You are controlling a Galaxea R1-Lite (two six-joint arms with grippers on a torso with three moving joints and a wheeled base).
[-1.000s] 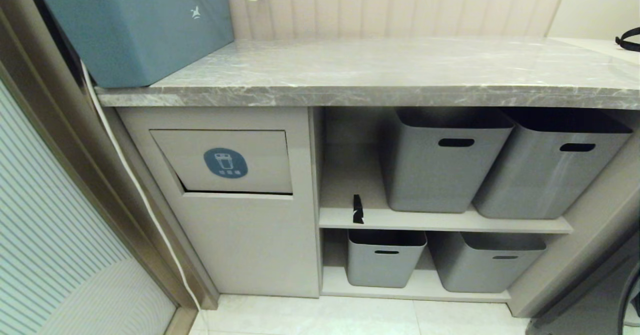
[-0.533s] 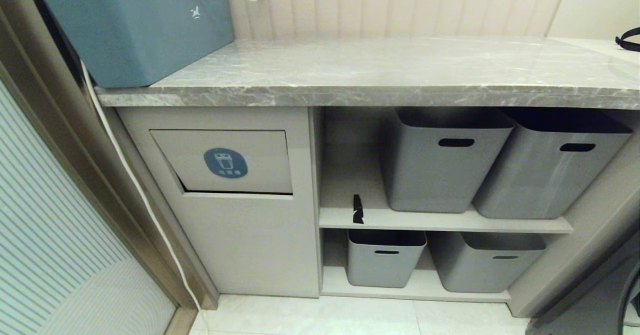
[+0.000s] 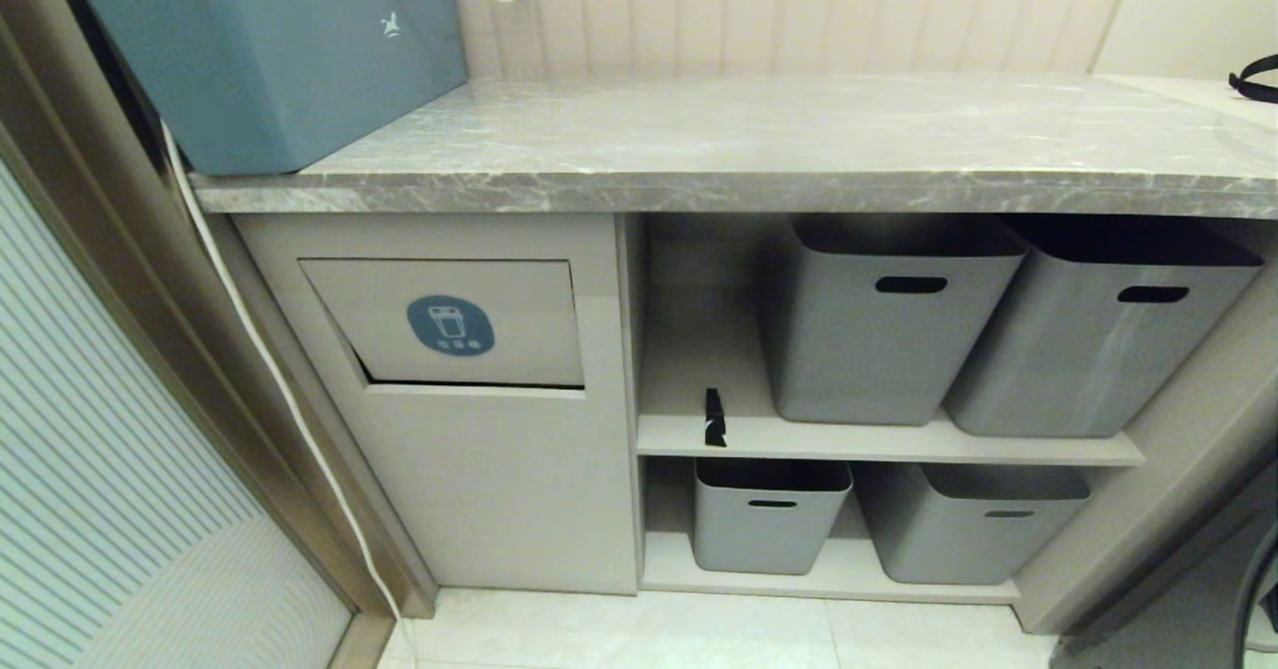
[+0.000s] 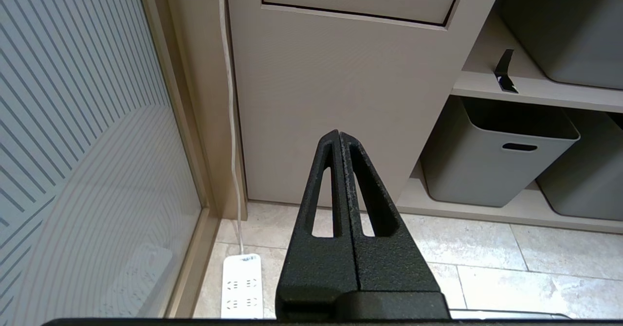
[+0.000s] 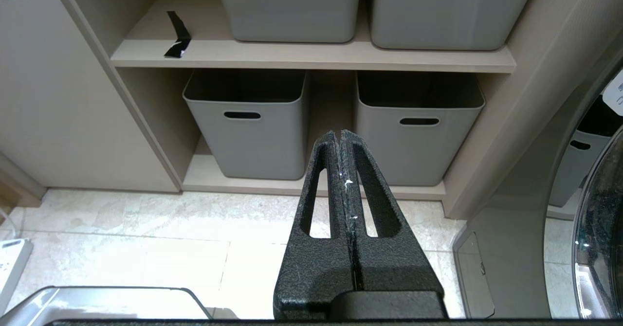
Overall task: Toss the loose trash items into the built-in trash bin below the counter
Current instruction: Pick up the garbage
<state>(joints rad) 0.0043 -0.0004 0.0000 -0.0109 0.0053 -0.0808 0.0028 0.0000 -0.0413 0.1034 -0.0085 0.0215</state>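
The built-in trash bin (image 3: 449, 322) is a beige cabinet front under the left end of the grey marble counter (image 3: 779, 140). Its flap carries a round blue sticker and shows a thin dark gap along the lower edge. The only loose trash item I see is a small black strip (image 3: 715, 417), at the left end of the upper shelf, right of the bin. It also shows in both wrist views (image 4: 504, 72) (image 5: 177, 35). Neither arm is in the head view. My left gripper (image 4: 339, 134) hangs shut and empty, low before the bin cabinet (image 4: 340, 82). My right gripper (image 5: 339, 134) is shut and empty before the lower shelf.
A blue-grey box (image 3: 270, 50) sits on the counter's left end, its white cable (image 3: 260, 349) running down to a power strip (image 4: 242, 287) on the floor. Grey tubs (image 3: 879, 320) (image 3: 769, 514) fill the shelves. A ribbed glass door (image 3: 100, 469) stands left, a washing machine (image 5: 598, 219) right.
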